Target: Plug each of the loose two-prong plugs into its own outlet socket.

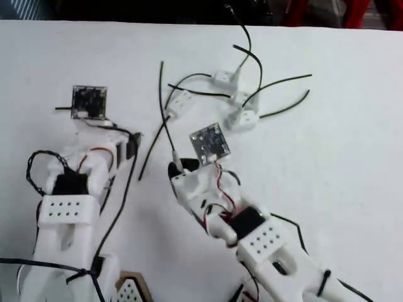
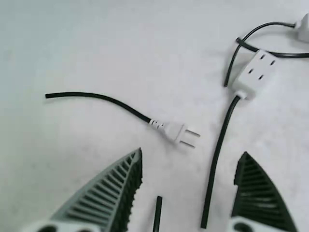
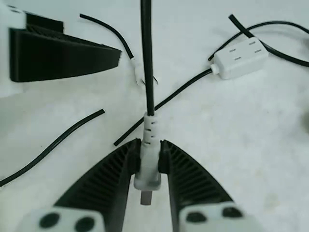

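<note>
The right claw (image 3: 149, 145) is clamping tight on the white body of a plug (image 3: 147, 176), one finger pressing each side. The plug's black cord (image 3: 146, 58) is running straight out ahead of the fingertips. The prong end appears to be facing back toward the wrist, away from any socket.

The left claw (image 2: 193, 153) is standing wide apart with nothing in it, hovering low over the white table (image 2: 96, 38). A second plug (image 2: 176, 133) is lying flat on the table just ahead of its fingertips. Its two prongs are bare and its cord is trailing off across the table.

Farther out, a white socket block (image 2: 256, 72) is resting on the table with its slots showing empty. It is apart from both plugs, and its own cord is passing close to the lying plug's prongs. Three more socket blocks (image 1: 223, 78) (image 1: 242, 116) are sitting beyond it among a tangle of cords. Each of those three already has a plug in it.

As I judge it, the job is sitting past its middle. One plug is gripped but not yet brought to a socket, and it will probably need turning so the prongs lead. The other plug is waiting untouched on the table. The nearest block is taking no plug, so at least two insertions are left.
</note>
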Robot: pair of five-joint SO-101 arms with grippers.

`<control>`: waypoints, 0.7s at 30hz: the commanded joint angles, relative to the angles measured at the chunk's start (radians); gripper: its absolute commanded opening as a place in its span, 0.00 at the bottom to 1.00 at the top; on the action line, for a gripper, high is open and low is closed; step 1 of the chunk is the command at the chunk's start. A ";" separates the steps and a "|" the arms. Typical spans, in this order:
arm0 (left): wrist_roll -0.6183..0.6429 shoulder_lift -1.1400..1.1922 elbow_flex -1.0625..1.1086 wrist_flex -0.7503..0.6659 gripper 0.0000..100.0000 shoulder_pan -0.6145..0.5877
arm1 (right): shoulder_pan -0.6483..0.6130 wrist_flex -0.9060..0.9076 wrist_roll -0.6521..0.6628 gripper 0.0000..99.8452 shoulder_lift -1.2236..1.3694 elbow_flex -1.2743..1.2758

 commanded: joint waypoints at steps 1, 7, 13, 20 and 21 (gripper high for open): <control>0.011 -0.030 -0.080 -0.012 0.31 0.070 | -0.010 -0.021 -0.009 0.02 -0.104 0.011; 0.009 -0.030 -0.098 -0.011 0.31 0.177 | -0.013 -0.021 -0.008 0.02 -0.166 0.043; 0.002 -0.127 -0.094 0.057 0.31 0.286 | -0.013 -0.013 0.026 0.02 -0.166 0.044; -0.078 -0.452 -0.044 0.258 0.31 0.410 | -0.013 -0.021 0.048 0.02 -0.142 0.054; -0.084 -0.490 -0.015 0.258 0.31 0.415 | -0.013 -0.021 0.048 0.02 -0.142 0.054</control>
